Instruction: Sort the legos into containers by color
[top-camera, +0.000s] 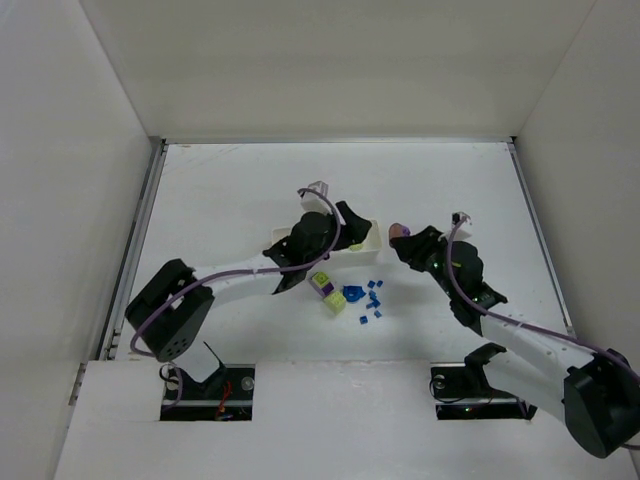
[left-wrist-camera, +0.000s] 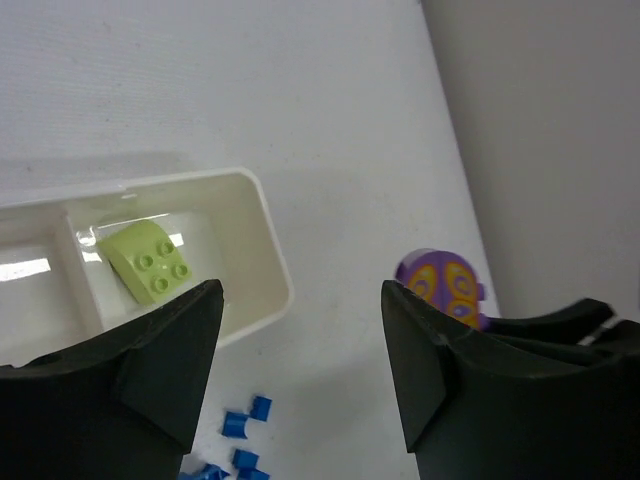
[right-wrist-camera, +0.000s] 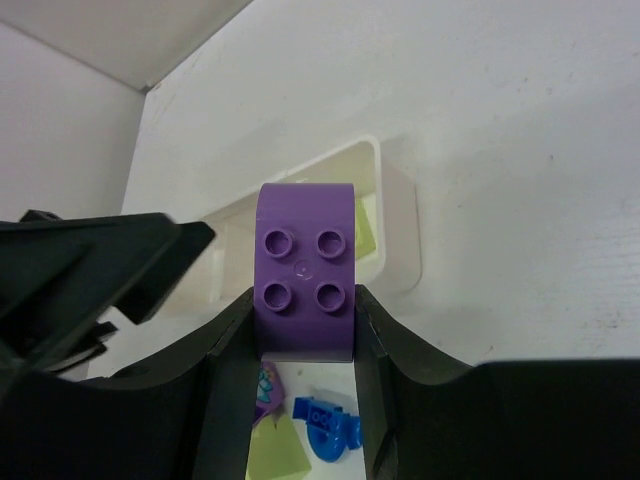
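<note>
The white tray (top-camera: 370, 241) lies mid-table, mostly under my left arm. My left gripper (top-camera: 345, 230) hovers over its right end, open and empty (left-wrist-camera: 300, 365). A lime brick (left-wrist-camera: 150, 262) lies in the tray's end compartment (left-wrist-camera: 268, 240). My right gripper (top-camera: 408, 241) is just right of the tray, shut on a purple brick (right-wrist-camera: 305, 268) with four studs, which also shows as a purple brick (left-wrist-camera: 445, 287) with a yellow print. On the table in front of the tray lie a lime and purple piece (top-camera: 323, 288), a larger blue piece (top-camera: 352, 294) and several tiny blue bricks (top-camera: 372, 300).
White walls close in the table at the left, back and right. The two grippers are close together at the tray's right end (right-wrist-camera: 400, 230). The left gripper's black body (right-wrist-camera: 90, 270) fills the left of the right wrist view.
</note>
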